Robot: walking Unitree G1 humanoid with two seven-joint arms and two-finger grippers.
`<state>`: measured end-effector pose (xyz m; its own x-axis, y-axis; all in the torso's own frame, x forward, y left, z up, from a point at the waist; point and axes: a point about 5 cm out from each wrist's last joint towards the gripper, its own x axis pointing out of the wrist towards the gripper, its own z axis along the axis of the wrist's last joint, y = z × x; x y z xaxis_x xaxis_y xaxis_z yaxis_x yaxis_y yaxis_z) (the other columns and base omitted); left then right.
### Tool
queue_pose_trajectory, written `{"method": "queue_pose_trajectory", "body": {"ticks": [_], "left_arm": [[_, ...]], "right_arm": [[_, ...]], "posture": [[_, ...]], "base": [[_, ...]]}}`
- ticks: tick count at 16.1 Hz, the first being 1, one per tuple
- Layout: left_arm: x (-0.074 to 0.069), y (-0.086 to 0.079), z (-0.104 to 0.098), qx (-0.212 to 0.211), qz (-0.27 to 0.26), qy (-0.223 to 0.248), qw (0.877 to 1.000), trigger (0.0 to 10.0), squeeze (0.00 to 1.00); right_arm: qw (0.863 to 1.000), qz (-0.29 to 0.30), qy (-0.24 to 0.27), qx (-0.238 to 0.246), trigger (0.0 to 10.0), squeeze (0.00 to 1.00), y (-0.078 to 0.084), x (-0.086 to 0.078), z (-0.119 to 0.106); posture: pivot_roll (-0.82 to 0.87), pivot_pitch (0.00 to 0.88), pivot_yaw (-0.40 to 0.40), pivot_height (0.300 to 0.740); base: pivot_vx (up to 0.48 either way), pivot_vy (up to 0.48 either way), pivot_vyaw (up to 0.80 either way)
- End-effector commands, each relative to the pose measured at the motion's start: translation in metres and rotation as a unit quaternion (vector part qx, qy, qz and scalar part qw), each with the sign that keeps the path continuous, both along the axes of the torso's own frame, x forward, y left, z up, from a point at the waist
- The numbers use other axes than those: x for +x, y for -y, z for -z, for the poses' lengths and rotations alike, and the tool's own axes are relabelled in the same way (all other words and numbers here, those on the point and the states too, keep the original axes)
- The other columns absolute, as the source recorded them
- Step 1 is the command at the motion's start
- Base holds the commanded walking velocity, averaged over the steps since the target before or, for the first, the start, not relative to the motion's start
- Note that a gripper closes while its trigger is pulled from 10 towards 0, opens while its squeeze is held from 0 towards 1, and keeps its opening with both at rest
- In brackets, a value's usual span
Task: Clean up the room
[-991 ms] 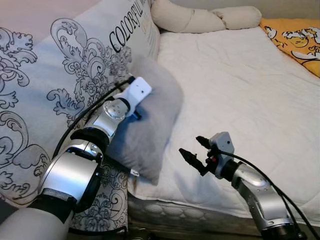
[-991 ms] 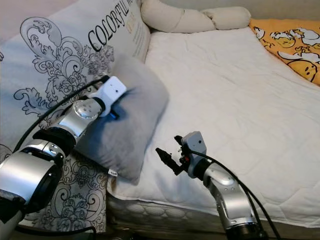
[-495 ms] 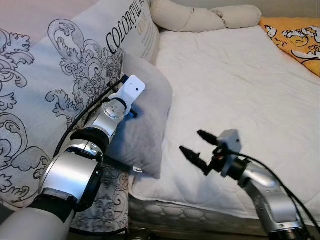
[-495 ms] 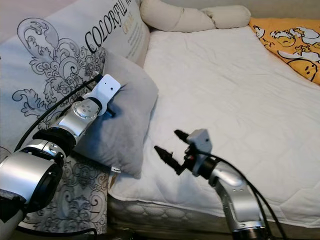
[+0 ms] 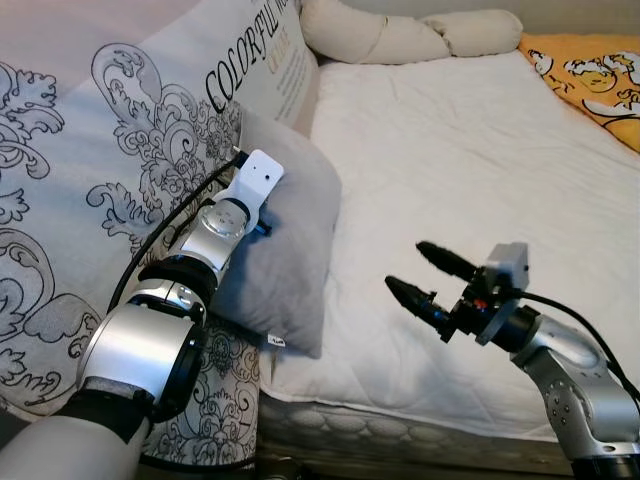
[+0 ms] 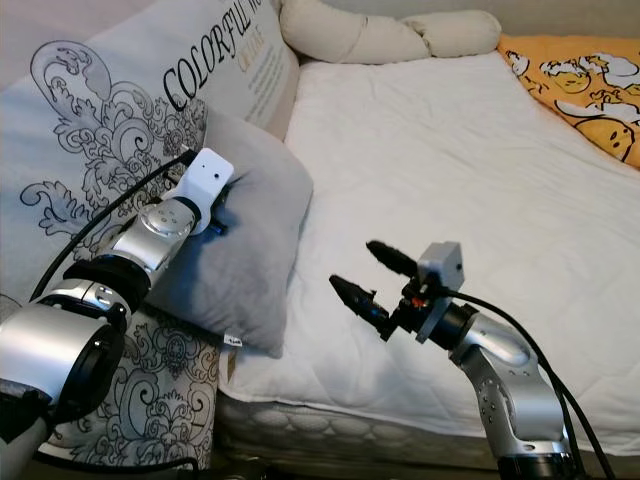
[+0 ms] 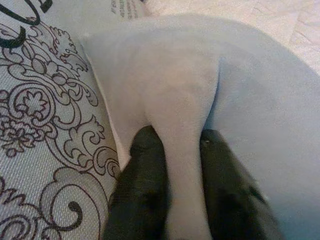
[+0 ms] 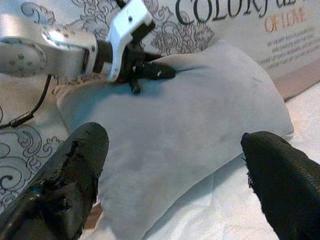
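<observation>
Grey pillow (image 5: 290, 250) stands on edge at centre left of the head view, at the left edge of the bed (image 5: 480, 190). Its lower corner, with a small tag, rests just inside the mattress edge. Behind it and touching it leans a large patterned cushion (image 5: 120, 160), white with black scrollwork and the printed word "COLORFUL", taking up the left side of the frame.

Left gripper (image 7: 172, 200) pinches a ridge of the grey pillow's fabric. In the left wrist view both black fingers (image 7: 142, 190) sit either side of that fold, closed tight on it, with the scrollwork cushion right beside them. In the head view the left arm runs from lower left up to the pillow's upper left part, a white camera block on the wrist.

Right gripper (image 5: 425, 280) hangs over the white mattress at lower right of centre, pointing toward the grey pillow but apart from it. Its fingers (image 8: 80, 165) are spread wide with nothing between them. The right wrist view looks across the gap at the pillow and at the left gripper clamped on it.

Bed surface is a white quilted cover. At the top of the frame, a long cream bolster (image 5: 400, 35) lies across the head of the bed. At upper right, a yellow cartoon-print blanket (image 5: 590, 70) lies on the mattress, well apart from the pillow.
</observation>
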<state>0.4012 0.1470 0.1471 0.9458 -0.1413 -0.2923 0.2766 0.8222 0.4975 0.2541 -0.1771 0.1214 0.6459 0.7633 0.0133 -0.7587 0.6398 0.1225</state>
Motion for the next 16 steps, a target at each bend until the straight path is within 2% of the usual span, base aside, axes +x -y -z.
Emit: {"method": "queue_pose_trajectory", "body": {"ticks": [1,4,7,8,9,11,12,13,14,15,16], "left_arm": [[0.001,-0.008,-0.003,-0.003,-0.003,0.000,1.000,10.0,1.00],[0.002,-0.007,-0.011,-0.031,0.014,0.013,0.999,10.0,1.00],[0.001,-0.006,-0.014,-0.086,0.032,0.027,0.995,10.0,1.00],[-0.005,0.007,-0.018,-0.164,0.074,0.066,0.982,10.0,1.00],[-0.012,0.016,-0.023,-0.213,0.103,0.101,0.966,10.0,1.00],[-0.027,0.030,-0.019,-0.231,0.135,0.121,0.956,10.0,1.00],[-0.038,0.035,-0.010,-0.262,0.134,0.116,0.949,10.0,1.00],[-0.048,0.033,0.002,-0.290,0.107,0.105,0.945,10.0,1.00],[-0.052,0.031,0.007,-0.293,0.095,0.103,0.946,10.0,1.00],[-0.064,0.022,0.018,-0.294,0.063,0.098,0.949,10.0,1.00],[-0.068,0.018,0.023,-0.285,0.051,0.095,0.952,10.0,1.00]], "right_arm": [[1.000,-0.007,-0.002,-0.003,10.0,0.00,-0.001,0.001,-0.002],[1.000,-0.013,-0.027,-0.009,10.0,0.00,0.001,0.002,-0.001],[0.998,-0.007,-0.058,-0.007,10.0,0.00,0.005,0.003,0.003],[0.998,0.021,-0.051,0.003,10.0,0.00,0.005,0.006,0.001],[0.998,0.047,-0.029,0.008,10.0,0.00,0.006,0.009,-0.002],[0.998,0.049,-0.044,0.007,10.0,0.00,0.006,0.007,0.000],[0.997,0.060,-0.046,0.003,10.0,0.00,0.005,0.007,0.001],[0.995,0.095,-0.040,-0.009,10.0,0.00,0.005,0.011,0.001],[0.993,0.116,-0.032,-0.018,10.0,0.00,0.006,0.015,0.001],[0.980,0.196,-0.026,-0.015,10.0,0.00,0.011,0.027,0.003],[0.971,0.236,-0.025,-0.018,10.0,0.00,0.014,0.032,0.005]], "posture": [[-0.04,0.000,0.134,0.740],[-0.04,0.000,0.128,0.740],[-0.04,0.000,0.125,0.740],[-0.04,0.000,0.119,0.740],[-0.04,0.000,0.113,0.740],[-0.04,0.000,0.104,0.740],[-0.03,0.000,0.101,0.740],[-0.03,0.000,0.096,0.740],[-0.03,0.000,0.092,0.740],[-0.03,0.000,0.074,0.740],[-0.02,0.000,0.066,0.740]], "base": [[0.000,0.000,0.00],[0.000,0.000,0.00],[0.000,0.000,0.00],[0.000,0.000,0.00],[0.000,0.000,0.00],[0.000,0.000,0.00],[0.000,0.000,0.00],[0.000,-0.311,0.00],[0.000,-0.424,0.00],[0.000,-0.480,0.00],[0.000,-0.480,0.00]]}}
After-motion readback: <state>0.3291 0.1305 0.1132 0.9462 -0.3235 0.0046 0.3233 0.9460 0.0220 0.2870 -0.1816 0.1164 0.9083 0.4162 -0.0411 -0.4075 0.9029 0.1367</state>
